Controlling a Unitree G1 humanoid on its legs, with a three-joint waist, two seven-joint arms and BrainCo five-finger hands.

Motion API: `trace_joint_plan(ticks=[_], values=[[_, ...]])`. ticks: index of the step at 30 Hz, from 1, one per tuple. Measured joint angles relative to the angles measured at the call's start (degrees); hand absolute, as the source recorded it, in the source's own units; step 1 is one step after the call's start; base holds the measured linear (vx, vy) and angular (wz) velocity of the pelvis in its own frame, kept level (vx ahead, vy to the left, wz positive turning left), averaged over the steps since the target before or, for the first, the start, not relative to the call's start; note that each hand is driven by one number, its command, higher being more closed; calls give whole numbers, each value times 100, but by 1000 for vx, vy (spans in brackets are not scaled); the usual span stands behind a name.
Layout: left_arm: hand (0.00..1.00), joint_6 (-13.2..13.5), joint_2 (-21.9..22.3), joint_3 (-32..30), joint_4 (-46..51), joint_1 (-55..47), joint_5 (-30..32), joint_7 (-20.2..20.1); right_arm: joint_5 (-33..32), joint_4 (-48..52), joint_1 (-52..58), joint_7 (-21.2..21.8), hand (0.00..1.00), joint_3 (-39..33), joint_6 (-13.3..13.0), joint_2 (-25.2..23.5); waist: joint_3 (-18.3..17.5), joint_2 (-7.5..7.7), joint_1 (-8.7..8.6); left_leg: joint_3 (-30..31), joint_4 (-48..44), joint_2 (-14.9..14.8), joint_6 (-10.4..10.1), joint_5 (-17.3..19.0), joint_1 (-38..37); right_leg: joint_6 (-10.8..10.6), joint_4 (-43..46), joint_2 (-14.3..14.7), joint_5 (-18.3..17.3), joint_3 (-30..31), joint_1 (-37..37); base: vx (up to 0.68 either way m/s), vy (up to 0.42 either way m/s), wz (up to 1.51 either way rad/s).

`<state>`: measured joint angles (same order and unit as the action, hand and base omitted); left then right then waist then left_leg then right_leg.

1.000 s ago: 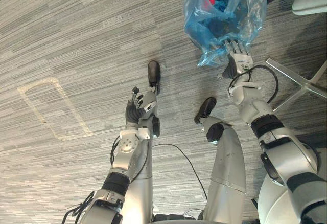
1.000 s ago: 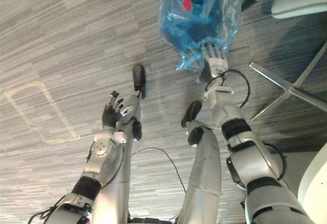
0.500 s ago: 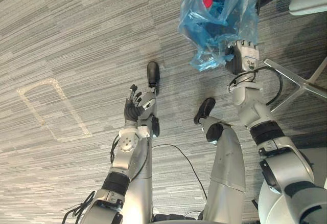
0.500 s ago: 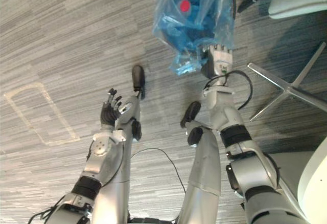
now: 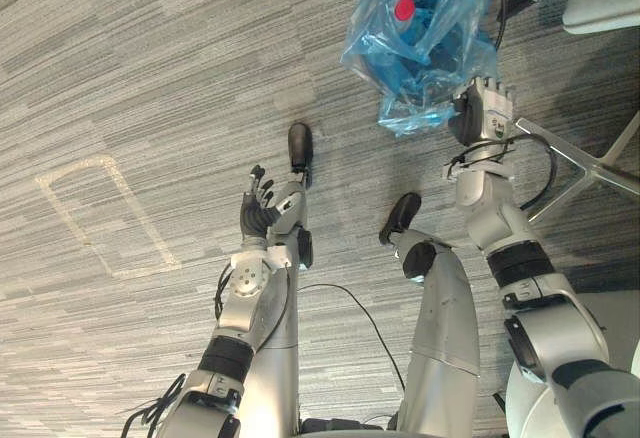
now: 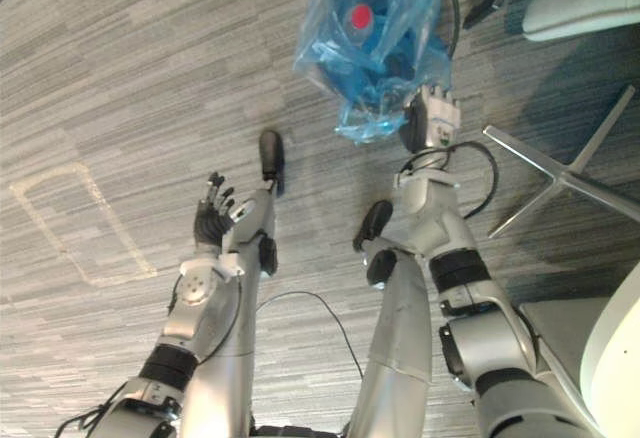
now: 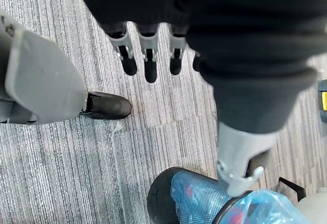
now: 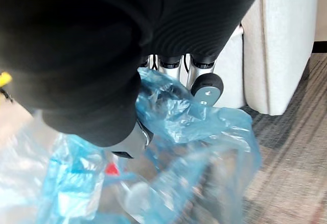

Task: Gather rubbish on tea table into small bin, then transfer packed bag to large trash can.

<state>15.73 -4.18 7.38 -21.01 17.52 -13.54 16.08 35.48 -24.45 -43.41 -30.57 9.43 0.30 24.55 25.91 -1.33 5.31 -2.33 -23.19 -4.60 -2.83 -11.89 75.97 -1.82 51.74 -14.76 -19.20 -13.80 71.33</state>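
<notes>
Fingers of right hand clutch blue bag, contents blurred through plastic; left hand spread loosely.

We saw our right hand pinching the crinkled translucent blue plastic bag, a white upholstered seat just beyond.

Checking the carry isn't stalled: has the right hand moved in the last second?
Yes: the right hand, shut on the blue bag, has shifted rightward, nearer the metal chair leg, which stayed put.
</notes>
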Motion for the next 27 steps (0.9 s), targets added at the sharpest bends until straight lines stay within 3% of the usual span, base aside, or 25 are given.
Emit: trace_joint_plan(ticks=[11,17,23,27], values=[[0,-149,76,62,20,-181,111,0,-522,1529,1169,-216,100,-73,-199,-897,-13,31,-23,-99,550,-91,-44,60,-1477,-44,-620,188,99,37,-1389,-10,7,-8],[0,-267,121,233,18,-481,230,-50,-636,2068,2013,-138,100,39,-231,-1309,-36,75,-70,-183,736,-91,7,106,-2497,-66,-1133,240,194,-13,-2547,53,-9,-1],[0,-332,51,405,-74,-956,376,-171,-630,2392,2690,53,100,379,-425,-1613,-390,470,-171,-216,1145,-106,-76,248,-3606,-124,-1779,364,214,-29,-3698,82,-42,-4],[0,-389,47,742,-338,-1206,504,-216,-635,2395,3082,220,100,560,-543,-1712,-770,572,-203,-289,1511,-95,-101,265,-4216,-189,-2258,442,283,-10,-4288,139,-37,-6]])
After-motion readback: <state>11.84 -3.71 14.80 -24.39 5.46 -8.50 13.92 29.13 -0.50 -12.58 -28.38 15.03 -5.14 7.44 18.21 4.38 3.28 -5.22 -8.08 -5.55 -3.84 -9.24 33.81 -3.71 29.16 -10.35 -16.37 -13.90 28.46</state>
